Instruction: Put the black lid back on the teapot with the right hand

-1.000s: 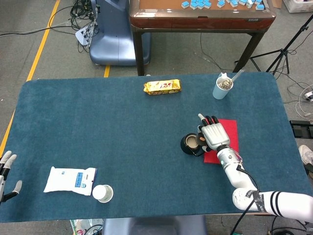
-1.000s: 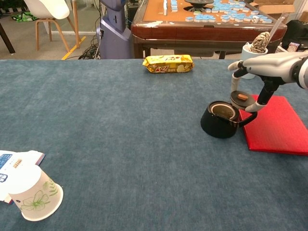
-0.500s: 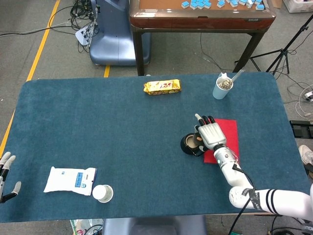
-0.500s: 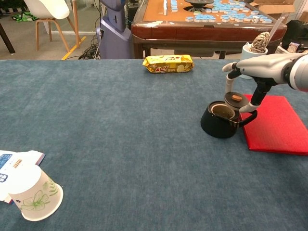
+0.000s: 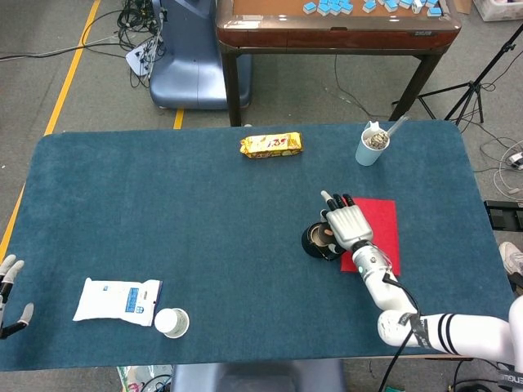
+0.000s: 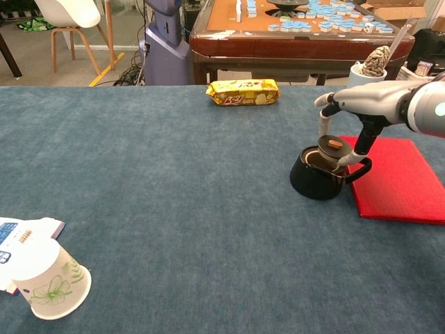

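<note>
The black teapot (image 6: pixel 314 181) stands on the blue cloth just left of a red mat (image 6: pixel 400 179); in the head view the teapot (image 5: pixel 315 242) shows partly under my right hand (image 5: pixel 346 224). My right hand (image 6: pixel 353 111) pinches the black lid (image 6: pixel 332 147), with its brown knob up, between thumb and fingers. The lid hangs tilted just above the pot's open mouth, slightly to its right. Only the fingertips of my left hand (image 5: pixel 10 292) show at the left edge, apart and holding nothing.
A yellow snack pack (image 6: pixel 244 92) lies at the back centre. A white cup of seeds with a spoon (image 6: pixel 368 68) stands behind the red mat. An upside-down paper cup (image 6: pixel 49 280) and a white pouch (image 5: pixel 118 300) are front left.
My right hand has carried the lid leftward and down, from beside the pot's handle to just over its mouth. The left hand has slid slightly lower at the frame edge.
</note>
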